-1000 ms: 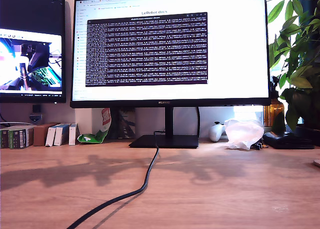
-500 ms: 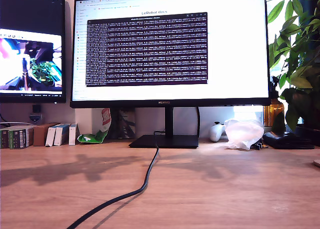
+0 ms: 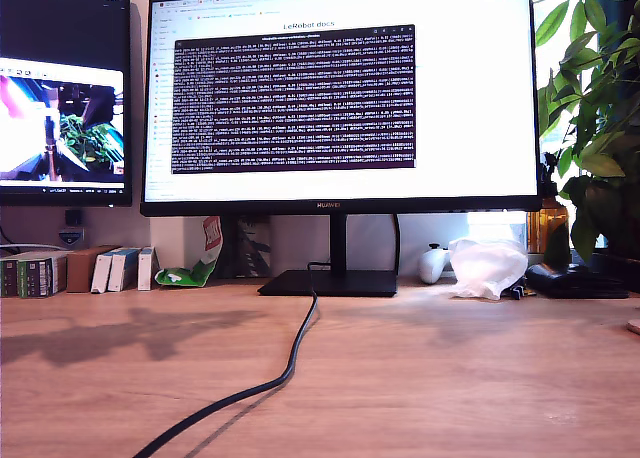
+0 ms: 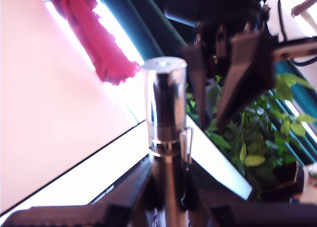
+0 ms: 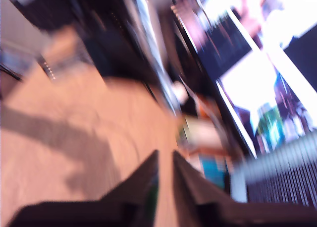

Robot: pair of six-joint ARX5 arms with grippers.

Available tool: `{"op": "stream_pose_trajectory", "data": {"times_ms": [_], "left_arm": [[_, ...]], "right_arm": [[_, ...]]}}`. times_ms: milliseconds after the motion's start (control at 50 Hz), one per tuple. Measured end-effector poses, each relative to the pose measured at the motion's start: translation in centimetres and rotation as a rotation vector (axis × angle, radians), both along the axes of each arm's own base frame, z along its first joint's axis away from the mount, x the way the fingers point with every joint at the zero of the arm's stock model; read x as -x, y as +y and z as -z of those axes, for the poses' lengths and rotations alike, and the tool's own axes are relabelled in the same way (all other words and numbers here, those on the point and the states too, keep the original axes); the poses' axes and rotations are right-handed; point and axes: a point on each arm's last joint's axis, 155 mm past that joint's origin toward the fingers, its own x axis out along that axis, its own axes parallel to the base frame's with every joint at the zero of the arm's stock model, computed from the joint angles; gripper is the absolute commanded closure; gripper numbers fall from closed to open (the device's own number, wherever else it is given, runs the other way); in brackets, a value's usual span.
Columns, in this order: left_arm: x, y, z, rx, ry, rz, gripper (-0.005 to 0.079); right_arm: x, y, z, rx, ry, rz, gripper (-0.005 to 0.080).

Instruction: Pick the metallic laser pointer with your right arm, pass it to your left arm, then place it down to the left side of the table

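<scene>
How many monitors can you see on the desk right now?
2. The big monitor stands centre in the exterior view; a second monitor is cut off at that view's left edge. More may sit out of frame.

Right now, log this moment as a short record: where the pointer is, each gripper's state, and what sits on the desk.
pointer: metallic laser pointer stands upright between the fingers of my first gripper, clip at its side
first gripper: shut on the pointer, raised in front of the monitor
other gripper: seen in the first wrist view beyond the pointer, jaws apart
second gripper: jaws nearly together, nothing between them; view blurred
table: black cable; no pointer or arm in the exterior view
</scene>
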Motion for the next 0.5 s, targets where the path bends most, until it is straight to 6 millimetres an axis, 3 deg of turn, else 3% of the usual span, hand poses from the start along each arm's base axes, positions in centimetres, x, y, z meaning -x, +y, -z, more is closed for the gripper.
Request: {"op": "stream_pose_trajectory", "data": {"times_ms": [120,280,500], "left_arm": [[-0.6,0.4,1.0,-0.009,0.081,0.009,0.0762],[-1.7,1.2,2.8,0.000,0.233,0.007,0.0762],[-2.7,1.7,5.2,0.017,0.430,0.019,0.0762]], "right_arm": [[-3.1,-3.2,1.2,0.018,0.124,0.200,0.0763],[-6.7,-9.4,3.7,0.055,0.309,0.510,0.0763],[-8.4,-16.4,5.9,0.029,0.546,0.780,0.0763]]}}
